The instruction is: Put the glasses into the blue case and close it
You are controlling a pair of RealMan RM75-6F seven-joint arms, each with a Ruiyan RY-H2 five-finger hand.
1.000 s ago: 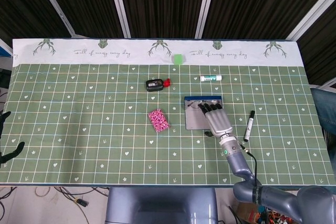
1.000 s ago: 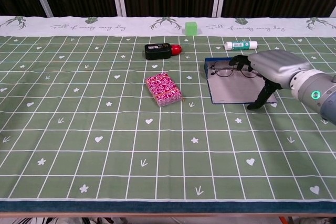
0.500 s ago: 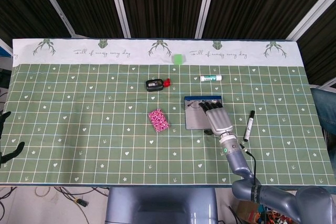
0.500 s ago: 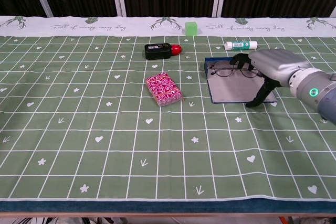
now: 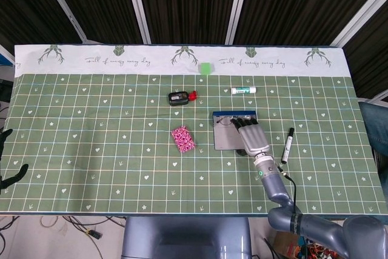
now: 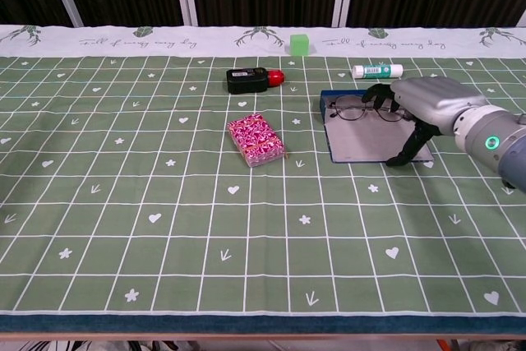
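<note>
Glasses [image 6: 360, 109] lie in open blue case [image 6: 366, 141], far end. Right hand [image 6: 423, 104] over case, fingers curled onto frame (actual grip: cannot tell). Left hand [image 5: 7, 156] at table edge, fingers spread.

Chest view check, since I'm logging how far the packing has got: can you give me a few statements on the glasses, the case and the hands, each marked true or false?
1. The glasses lie inside the open blue case. True.
2. The case lid is closed. False: it lies open and flat.
3. The right hand is over the case's right side, its fingers at the glasses. True.
4. The pink patterned box sits right of the case. False: it sits left of it.
5. The left hand is at the case. False: it waits at the table's far left edge.
</note>
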